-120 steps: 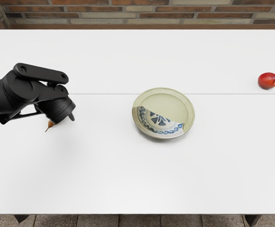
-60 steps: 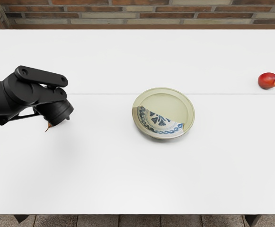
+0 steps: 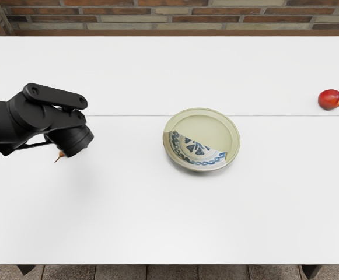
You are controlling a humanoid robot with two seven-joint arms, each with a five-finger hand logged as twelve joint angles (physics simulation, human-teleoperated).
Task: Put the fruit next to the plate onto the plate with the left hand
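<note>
Only the orange-brown tip of the fruit peeks out under the left hand, well left of the plate on the desk; whether the hand grips it cannot be told.

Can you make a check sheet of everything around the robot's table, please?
Surface: white table.
Job's things: patterned plate mid-table, no fruit on it; red fruit far right, apart from the plate; small orange tip peeking out under the left robot hand.
Clutter: nothing seen.
Robot hands: left one at the table's left, away from the plate, grip unclear; right one not in view.
Cables: nothing seen.
Surroundings: brick wall behind.
</note>
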